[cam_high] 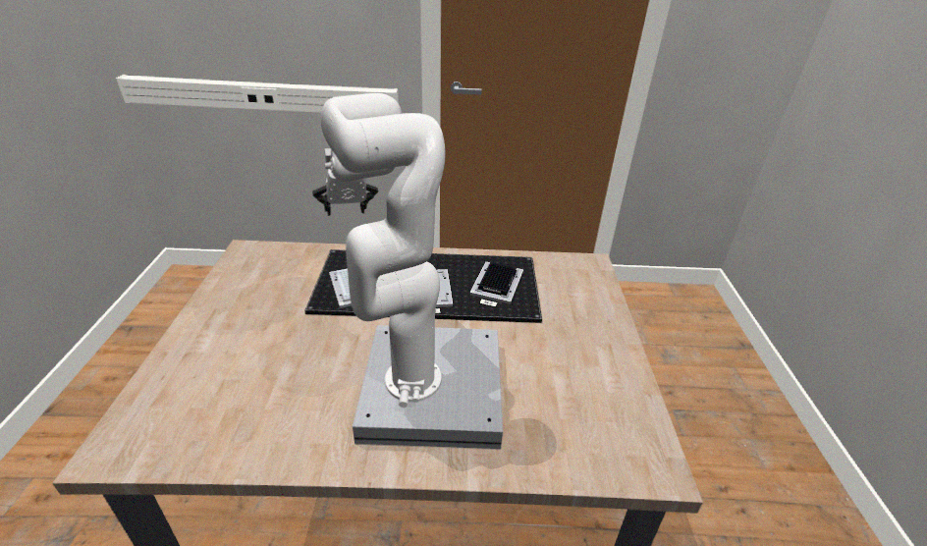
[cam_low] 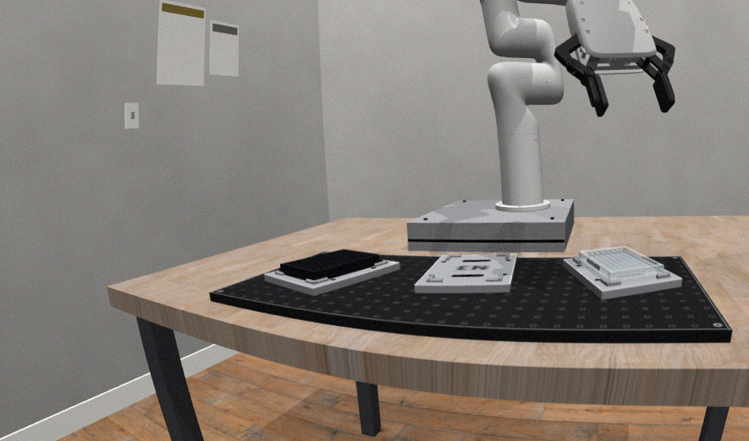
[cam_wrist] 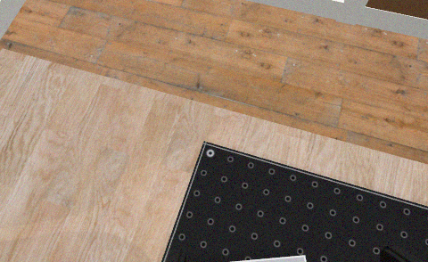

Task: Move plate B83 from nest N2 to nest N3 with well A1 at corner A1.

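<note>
Your gripper hangs high above the bench, fingers spread fully apart w/ nothing between them. In the exterior view it sits above the clear plate's end of the black perforated deck, well apart from everything on it.

The deck lies along the bench's far edge as the top view sees it, on the side toward the door. Three grey nests stand on it in a row:

- One end: nest w/ a black plate seated on it. In the top view this one is nearest the bench's far right corner, w/ a small sign beside it; text too small to read.
- Middle: bare nest, marked N3 (seen reversed in the exterior view). No plate on it.
- Other end: nest w/ a clear plate seated inside its locators.

Plate labels aren't legible, so you can't tell which is B83 and which is B38. Both plates lie flat on their nests.

The arm stands on a grey base plate near the bench centre. The wrist view mostly shows a deck corner, bare bench wood and floor past the bench edge.
</note>
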Controlling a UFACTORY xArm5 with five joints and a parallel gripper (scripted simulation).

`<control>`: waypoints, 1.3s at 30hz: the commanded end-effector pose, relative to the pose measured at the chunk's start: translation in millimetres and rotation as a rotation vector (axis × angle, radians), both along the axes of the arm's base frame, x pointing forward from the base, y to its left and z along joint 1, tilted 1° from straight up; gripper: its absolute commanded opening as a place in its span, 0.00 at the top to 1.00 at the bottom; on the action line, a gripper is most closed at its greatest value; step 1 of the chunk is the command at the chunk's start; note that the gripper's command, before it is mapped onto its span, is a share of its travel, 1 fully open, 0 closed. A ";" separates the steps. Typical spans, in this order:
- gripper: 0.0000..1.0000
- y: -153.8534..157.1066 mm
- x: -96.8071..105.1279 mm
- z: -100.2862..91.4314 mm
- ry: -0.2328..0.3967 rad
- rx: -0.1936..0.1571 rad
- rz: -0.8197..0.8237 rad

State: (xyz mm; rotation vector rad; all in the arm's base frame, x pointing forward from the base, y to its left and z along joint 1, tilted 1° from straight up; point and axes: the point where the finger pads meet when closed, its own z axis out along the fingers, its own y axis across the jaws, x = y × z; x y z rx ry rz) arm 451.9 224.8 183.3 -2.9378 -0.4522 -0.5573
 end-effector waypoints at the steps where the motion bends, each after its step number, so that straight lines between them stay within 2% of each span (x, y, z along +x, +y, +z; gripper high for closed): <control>1: 0.00 -18.6 3.9 5.9 0.006 -0.013 -0.015; 3: 0.00 -28.4 4.4 7.9 0.047 -0.036 -0.052; 7: 0.00 -46.6 5.3 11.7 0.047 -0.036 -0.052; 9: 0.00 -56.3 5.0 13.9 0.089 -0.057 -0.089; 15: 0.00 -74.3 4.3 18.0 0.089 -0.057 -0.089; 17: 0.00 -84.0 3.0 20.5 0.133 -0.075 -0.126; 21: 0.00 -101.7 0.7 25.0 0.133 -0.075 -0.126; 23: 0.00 -111.1 -1.3 27.6 0.178 -0.090 -0.162; 29: 0.00 -128.4 -5.2 32.5 0.178 -0.090 -0.162; 31: 0.00 -137.6 -8.1 35.3 0.225 -0.101 -0.198; 35: 0.00 -154.3 -13.4 40.5 0.225 -0.102 -0.198; 37: 0.00 -163.1 -17.1 43.6 0.272 -0.110 -0.233; 39: 0.00 -171.9 -20.8 46.6 0.272 -0.110 -0.233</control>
